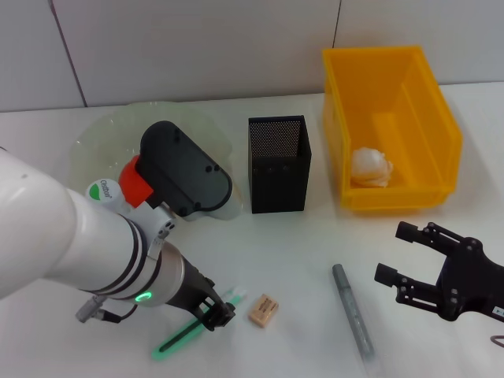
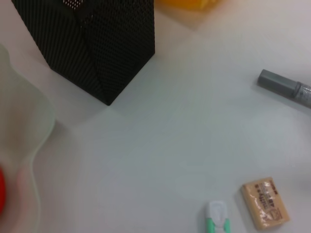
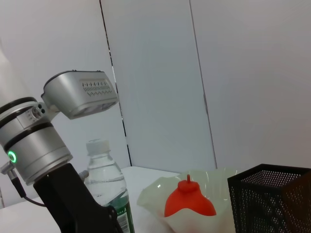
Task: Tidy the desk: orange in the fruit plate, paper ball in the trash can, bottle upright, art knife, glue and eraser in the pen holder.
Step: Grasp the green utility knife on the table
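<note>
From the head view, your left gripper sits low over the green art knife, beside the eraser; whether its fingers are parted I cannot tell. The right gripper hovers spread open near the grey glue stick. The paper ball lies in the trash can.

The left wrist view shows the knife tip just beside the eraser — a skewed closure could nudge both.

The right wrist view shows the bottle upright beside the fruit plate holding the orange — a wide left-arm swing toward the pen holder might topple it.
</note>
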